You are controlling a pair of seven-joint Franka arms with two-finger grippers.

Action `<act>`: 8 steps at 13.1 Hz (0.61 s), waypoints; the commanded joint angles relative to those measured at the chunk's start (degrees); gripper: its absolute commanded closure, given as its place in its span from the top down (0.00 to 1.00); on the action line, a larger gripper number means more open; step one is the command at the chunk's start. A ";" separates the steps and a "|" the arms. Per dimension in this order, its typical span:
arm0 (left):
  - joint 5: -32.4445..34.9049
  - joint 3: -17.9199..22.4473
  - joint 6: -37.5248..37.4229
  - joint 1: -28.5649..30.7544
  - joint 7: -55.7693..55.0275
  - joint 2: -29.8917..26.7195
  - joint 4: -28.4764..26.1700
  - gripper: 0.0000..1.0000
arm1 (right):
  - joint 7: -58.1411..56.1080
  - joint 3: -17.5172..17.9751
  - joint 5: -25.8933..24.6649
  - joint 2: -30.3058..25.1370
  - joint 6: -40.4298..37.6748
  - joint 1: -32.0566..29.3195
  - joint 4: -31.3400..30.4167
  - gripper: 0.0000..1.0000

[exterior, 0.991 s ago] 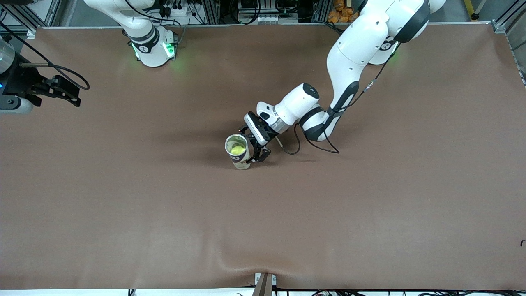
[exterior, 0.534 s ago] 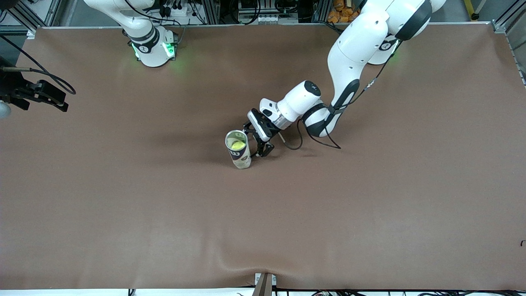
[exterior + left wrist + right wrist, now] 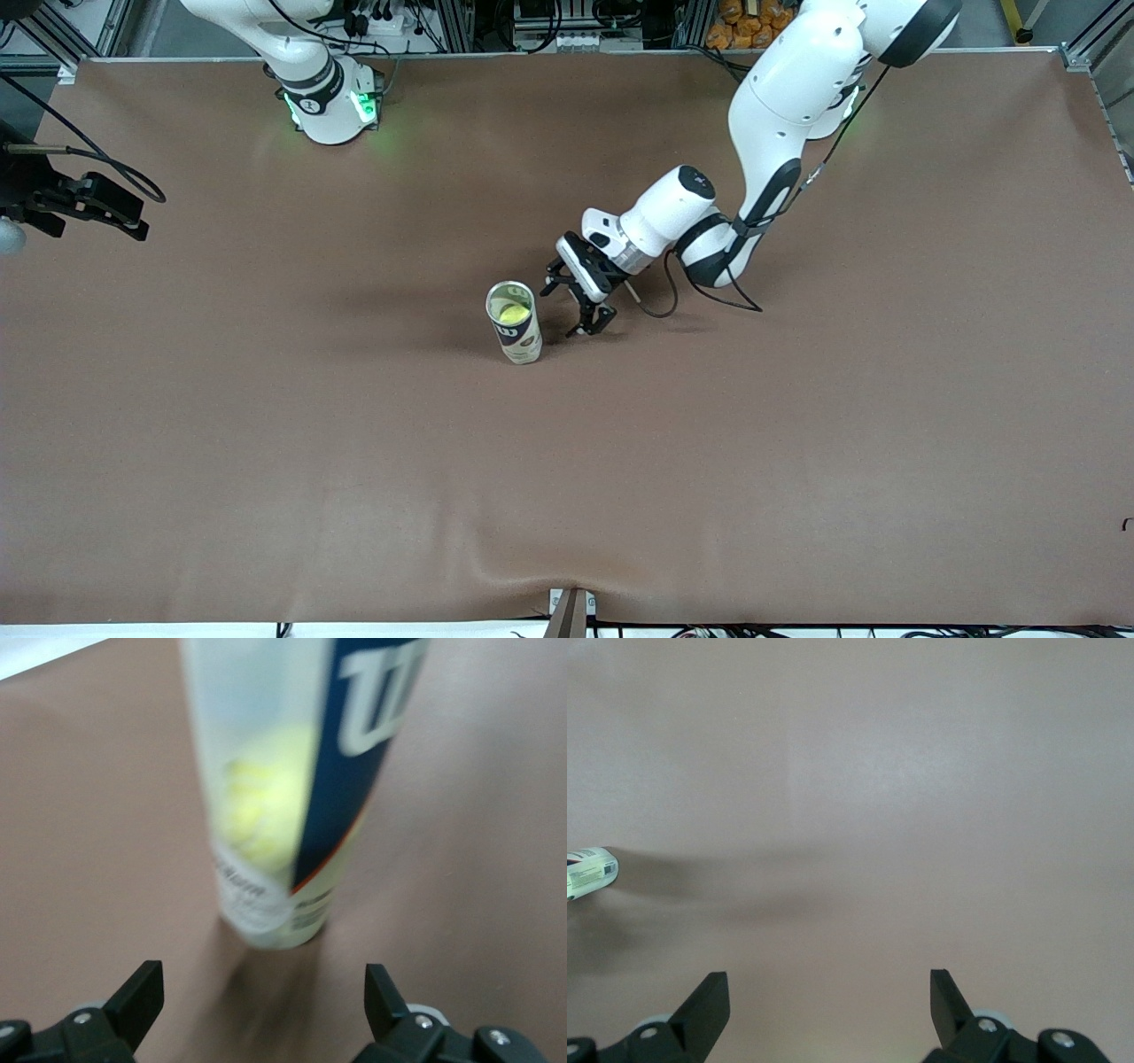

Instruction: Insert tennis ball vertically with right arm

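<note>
Beside the upright can (image 3: pixel 515 322) holding a tennis ball (image 3: pixel 511 313), the left gripper (image 3: pixel 578 307) gapes empty, while the right gripper (image 3: pixel 829 1003), cut off at frame's upper left, spreads wide too.

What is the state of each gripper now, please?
Left gripper: open, holding nothing, beside the upright tennis ball can.
Right gripper: open, holding nothing, at the right arm's end of the table.
</note>
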 commanded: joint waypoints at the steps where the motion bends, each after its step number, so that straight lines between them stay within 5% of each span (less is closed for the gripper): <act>1: 2.56 -0.22 -1.88 4.62 -0.19 -3.73 -4.62 1.00 | -0.35 0.46 0.92 0.55 -0.73 -0.50 1.34 1.00; 8: 10.05 -1.27 -2.68 15.18 -0.71 -5.13 -6.99 1.00 | -0.35 0.46 0.92 0.55 -0.73 -0.68 1.34 1.00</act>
